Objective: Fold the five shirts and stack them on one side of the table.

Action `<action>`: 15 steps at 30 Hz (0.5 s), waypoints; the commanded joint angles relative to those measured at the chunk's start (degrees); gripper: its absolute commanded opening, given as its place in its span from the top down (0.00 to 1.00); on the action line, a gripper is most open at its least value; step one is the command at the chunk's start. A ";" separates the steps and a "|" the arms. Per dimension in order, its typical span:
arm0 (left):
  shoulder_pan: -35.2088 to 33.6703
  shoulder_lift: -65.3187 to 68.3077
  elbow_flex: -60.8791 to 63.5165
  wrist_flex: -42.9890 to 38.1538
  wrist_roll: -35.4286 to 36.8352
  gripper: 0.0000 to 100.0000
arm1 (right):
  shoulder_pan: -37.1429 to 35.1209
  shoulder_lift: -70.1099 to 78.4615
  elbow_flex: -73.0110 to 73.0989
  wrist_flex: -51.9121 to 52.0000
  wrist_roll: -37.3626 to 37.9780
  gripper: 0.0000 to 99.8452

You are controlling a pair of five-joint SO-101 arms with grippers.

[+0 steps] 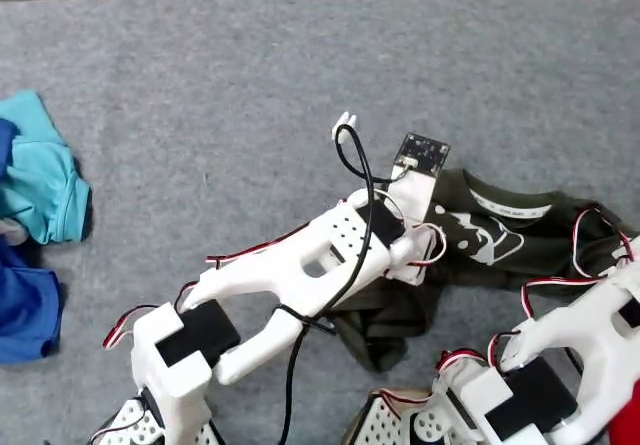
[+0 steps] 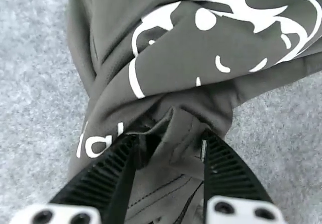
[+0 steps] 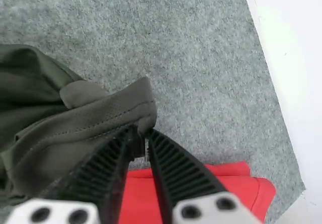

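Left wrist view: left gripper (image 2: 171, 138) is bunching a fold of the dark green shirt (image 2: 201, 58) between its two fingers, jaws part-way apart with cloth filling the gap. Right wrist view: right gripper (image 3: 142, 132) is pinching a stitched hem of the same shirt, jaws nearly closed on it. The shirt is lying crumpled on the near right of the grey felt table cover (image 1: 200, 85), white print facing up. A red garment (image 3: 201, 183) is lying just beside the right gripper, near the table's corner. A turquoise shirt (image 1: 40, 175) and a blue shirt (image 1: 25, 305) are sitting heaped at the left edge, well apart from the arms. In the high view the left arm (image 1: 300, 265) and its black cable (image 1: 345, 265) are covering part of the dark shirt.
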 commanded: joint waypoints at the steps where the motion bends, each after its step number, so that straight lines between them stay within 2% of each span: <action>1: -0.53 -0.48 -2.81 0.44 0.62 0.89 | 1.10 -3.56 0.13 -0.97 0.62 1.00; 4: -0.35 -0.48 -2.90 0.09 0.26 0.97 | 1.10 -3.56 0.13 -0.97 0.62 1.00; 15: -0.44 -0.22 -3.78 0.53 0.18 0.98 | 1.19 -3.65 0.22 -0.88 0.62 1.00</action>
